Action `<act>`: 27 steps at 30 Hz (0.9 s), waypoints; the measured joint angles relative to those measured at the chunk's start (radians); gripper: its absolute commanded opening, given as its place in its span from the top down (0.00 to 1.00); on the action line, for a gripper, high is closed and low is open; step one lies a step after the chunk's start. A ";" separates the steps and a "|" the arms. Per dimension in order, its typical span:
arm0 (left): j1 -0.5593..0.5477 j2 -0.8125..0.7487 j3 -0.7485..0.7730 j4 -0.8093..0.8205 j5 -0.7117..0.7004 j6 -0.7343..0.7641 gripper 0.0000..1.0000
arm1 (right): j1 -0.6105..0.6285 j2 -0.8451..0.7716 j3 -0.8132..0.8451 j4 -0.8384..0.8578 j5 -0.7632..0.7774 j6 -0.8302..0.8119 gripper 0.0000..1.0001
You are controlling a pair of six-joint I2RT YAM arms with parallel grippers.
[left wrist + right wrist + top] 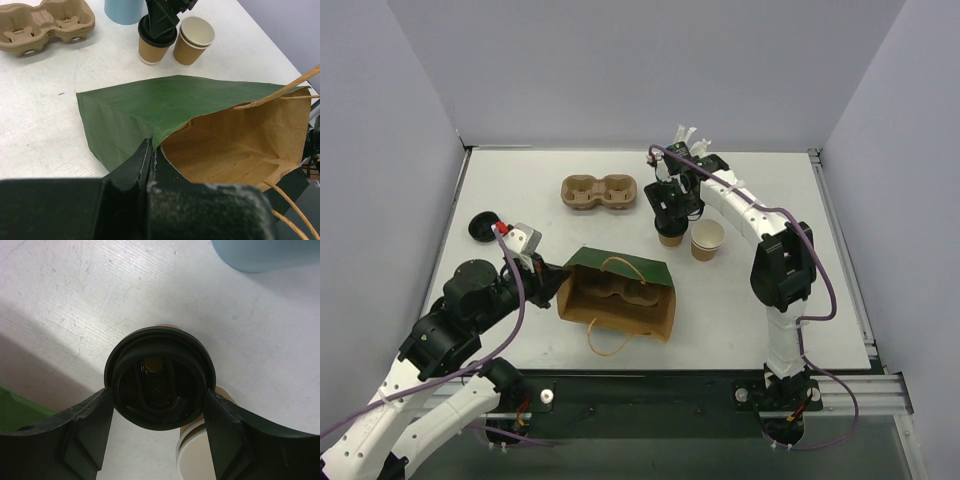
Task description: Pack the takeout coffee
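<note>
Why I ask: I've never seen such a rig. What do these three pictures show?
Two robot arms are bolted at the near edge of a table. The wide picture looks down from above; the other two come from a camera on each wrist. The left end effector is pinched shut on the rim of a paper bag, green outside, brown inside, mouth up and tipped toward the near edge. The right end effector has its fingers either side of a black-lidded tan cup; whether it grips yet is unclear. Beside it stands an open tan paper cup; a light-blue cup and a pulp cup carrier stand nearby.
</note>
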 measured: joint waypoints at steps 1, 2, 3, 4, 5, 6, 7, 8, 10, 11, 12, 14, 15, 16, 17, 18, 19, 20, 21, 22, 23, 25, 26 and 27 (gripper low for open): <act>0.000 0.003 0.000 0.000 -0.002 -0.004 1.00 | 0.000 0.000 0.006 0.000 0.004 0.000 0.57; 0.000 0.005 0.000 0.000 -0.004 -0.009 1.00 | 0.000 0.000 0.020 -0.003 0.010 0.000 0.57; 0.000 0.008 0.000 0.000 -0.006 -0.013 1.00 | 0.000 0.000 0.031 -0.001 0.014 0.000 0.58; 0.000 0.010 0.000 0.000 -0.011 -0.017 1.00 | 0.000 0.000 0.043 -0.002 0.017 0.000 0.58; 0.000 0.012 0.000 0.000 -0.019 -0.022 1.00 | 0.000 -0.001 0.058 0.000 0.019 0.000 0.58; 0.000 0.014 0.000 0.000 -0.028 -0.029 1.00 | -0.002 -0.006 0.070 0.003 0.023 0.002 0.58; 0.000 0.016 0.000 0.000 -0.039 -0.037 1.00 | -0.002 -0.011 0.077 0.002 0.026 0.002 0.59; 0.000 0.018 0.000 0.000 -0.052 -0.043 1.00 | -0.005 -0.022 0.083 0.002 0.029 0.004 0.59; 0.000 0.024 0.000 0.001 -0.076 -0.055 1.00 | -0.010 -0.050 0.092 -0.005 0.031 0.009 0.59; 0.000 0.031 0.000 0.001 -0.086 -0.062 1.00 | -0.012 -0.069 0.102 -0.014 0.032 0.011 0.59; 0.000 0.041 0.000 0.001 -0.097 -0.066 1.00 | -0.015 -0.088 0.116 -0.024 0.033 0.017 0.59; 0.000 0.068 0.002 0.003 -0.111 -0.072 1.00 | -0.022 -0.138 0.151 -0.044 0.036 0.033 0.59; 0.000 0.084 0.002 0.005 -0.118 -0.078 1.00 | -0.023 -0.170 0.167 -0.053 0.034 0.040 0.59; 0.000 0.098 0.003 0.008 -0.123 -0.084 1.00 | -0.023 -0.201 0.178 -0.057 0.032 0.048 0.59; 0.000 0.109 0.003 0.014 -0.126 -0.090 1.00 | -0.027 -0.245 0.187 -0.059 0.022 0.059 0.59; 0.000 0.119 0.003 0.024 -0.128 -0.097 1.00 | -0.028 -0.291 0.195 -0.062 0.012 0.069 0.59; 0.000 0.126 0.005 0.032 -0.129 -0.105 1.00 | -0.028 -0.340 0.203 -0.065 -0.003 0.077 0.59; 0.000 0.129 0.006 0.037 -0.131 -0.111 1.00 | -0.023 -0.392 0.209 -0.066 -0.020 0.084 0.59; 0.000 0.132 0.006 0.038 -0.134 -0.116 1.00 | -0.012 -0.450 0.215 -0.066 -0.038 0.085 0.60; 0.000 0.136 0.006 0.038 -0.137 -0.121 1.00 | 0.001 -0.489 0.219 -0.066 -0.048 0.085 0.60; 0.000 0.139 0.007 0.039 -0.139 -0.123 1.00 | 0.023 -0.534 0.224 -0.067 -0.059 0.084 0.59; 0.000 0.153 0.016 0.039 -0.146 -0.132 1.00 | 0.086 -0.616 0.231 -0.068 -0.084 0.083 0.60; 0.000 0.161 0.019 0.039 -0.148 -0.138 1.00 | 0.108 -0.641 0.232 -0.069 -0.098 0.083 0.60; 0.000 0.166 0.023 0.039 -0.149 -0.140 1.00 | 0.144 -0.667 0.232 -0.071 -0.105 0.082 0.60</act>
